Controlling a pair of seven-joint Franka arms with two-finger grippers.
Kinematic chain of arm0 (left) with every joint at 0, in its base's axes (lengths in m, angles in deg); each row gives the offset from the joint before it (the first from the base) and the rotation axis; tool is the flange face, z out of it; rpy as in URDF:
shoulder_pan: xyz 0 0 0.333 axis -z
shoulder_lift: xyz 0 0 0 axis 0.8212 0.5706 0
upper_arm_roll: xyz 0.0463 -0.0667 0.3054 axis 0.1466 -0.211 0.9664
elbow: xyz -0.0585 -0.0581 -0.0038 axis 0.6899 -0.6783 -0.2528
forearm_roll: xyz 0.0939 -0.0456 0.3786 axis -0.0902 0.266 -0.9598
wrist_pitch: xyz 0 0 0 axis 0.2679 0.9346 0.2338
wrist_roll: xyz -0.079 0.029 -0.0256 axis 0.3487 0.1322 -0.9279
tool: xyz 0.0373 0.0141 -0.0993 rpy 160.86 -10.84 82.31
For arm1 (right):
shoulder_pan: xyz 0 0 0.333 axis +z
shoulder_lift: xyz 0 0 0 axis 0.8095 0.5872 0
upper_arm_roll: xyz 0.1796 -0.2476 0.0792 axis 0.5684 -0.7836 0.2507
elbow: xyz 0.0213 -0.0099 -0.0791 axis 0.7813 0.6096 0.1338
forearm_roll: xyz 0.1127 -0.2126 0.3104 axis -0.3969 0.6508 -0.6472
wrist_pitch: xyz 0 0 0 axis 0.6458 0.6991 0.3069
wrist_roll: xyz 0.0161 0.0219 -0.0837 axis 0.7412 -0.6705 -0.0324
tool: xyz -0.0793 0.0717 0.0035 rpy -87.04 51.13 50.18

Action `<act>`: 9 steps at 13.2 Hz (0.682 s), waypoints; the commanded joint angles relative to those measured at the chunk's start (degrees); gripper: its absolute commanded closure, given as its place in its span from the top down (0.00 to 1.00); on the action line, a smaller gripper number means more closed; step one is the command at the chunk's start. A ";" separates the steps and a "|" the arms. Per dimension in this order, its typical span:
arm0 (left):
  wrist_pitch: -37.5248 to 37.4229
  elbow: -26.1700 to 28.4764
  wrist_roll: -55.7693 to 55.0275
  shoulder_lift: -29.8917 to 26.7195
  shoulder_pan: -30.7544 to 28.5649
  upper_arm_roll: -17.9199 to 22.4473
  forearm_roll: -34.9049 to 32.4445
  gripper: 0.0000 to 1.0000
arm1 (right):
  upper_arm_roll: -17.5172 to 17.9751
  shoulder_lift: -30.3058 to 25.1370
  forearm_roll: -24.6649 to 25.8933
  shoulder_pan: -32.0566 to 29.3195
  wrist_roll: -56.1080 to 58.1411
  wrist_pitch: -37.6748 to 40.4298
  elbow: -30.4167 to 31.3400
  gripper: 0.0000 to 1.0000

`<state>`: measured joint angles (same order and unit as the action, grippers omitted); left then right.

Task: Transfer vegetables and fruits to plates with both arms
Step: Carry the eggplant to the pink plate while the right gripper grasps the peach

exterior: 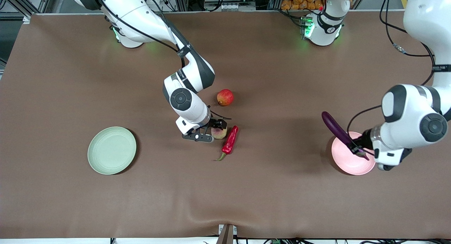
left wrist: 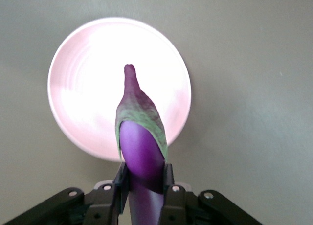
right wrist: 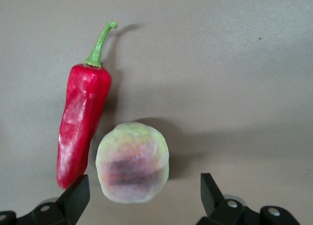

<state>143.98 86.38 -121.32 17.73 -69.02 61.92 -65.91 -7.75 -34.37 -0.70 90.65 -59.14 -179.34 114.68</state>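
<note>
Left tool (left wrist: pixel 145 186) clamped on the eggplant (exterior: pixel 337 129) over the pink plate (exterior: pixel 347 163) — cap end centred there in the wrist view. Right tool (right wrist: pixel 142 193) spread wide around the peach (right wrist: pixel 132 162) on the counter (exterior: pixel 282 187), chili (exterior: pixel 230 141) just beside. Red fruit (exterior: pixel 225 97) and green plate (exterior: pixel 111 150) only in the front view.

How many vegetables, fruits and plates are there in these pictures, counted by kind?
Vegetables: 2, the eggplant and the red chili pepper.
Fruits: 2, the red apple and the peach.
Plates: 2, the green plate and the pink plate.
Total: 6.
</note>
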 commanded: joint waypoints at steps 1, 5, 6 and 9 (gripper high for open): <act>3.62 -4.16 3.56 6.12 -1.03 -0.11 0.83 0.00 | -0.46 2.92 -0.26 1.27 -3.71 -2.20 -2.86 1.00; 7.76 -4.69 11.30 9.56 -4.20 -0.02 0.83 0.00 | -0.46 4.15 -0.17 2.33 -5.22 -3.71 -2.78 1.00; 8.46 -4.69 11.39 10.00 -4.46 0.07 0.57 0.00 | -0.46 4.24 -0.08 2.33 -5.22 -3.79 -2.78 1.00; 10.30 -4.78 12.00 11.32 -4.38 1.30 0.39 0.00 | -0.46 4.24 -0.08 2.24 -5.13 -3.79 -2.78 0.70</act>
<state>153.08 82.90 -110.65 27.91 -73.65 62.54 -65.91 -7.72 -31.03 -0.70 92.44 -63.23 -183.26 113.51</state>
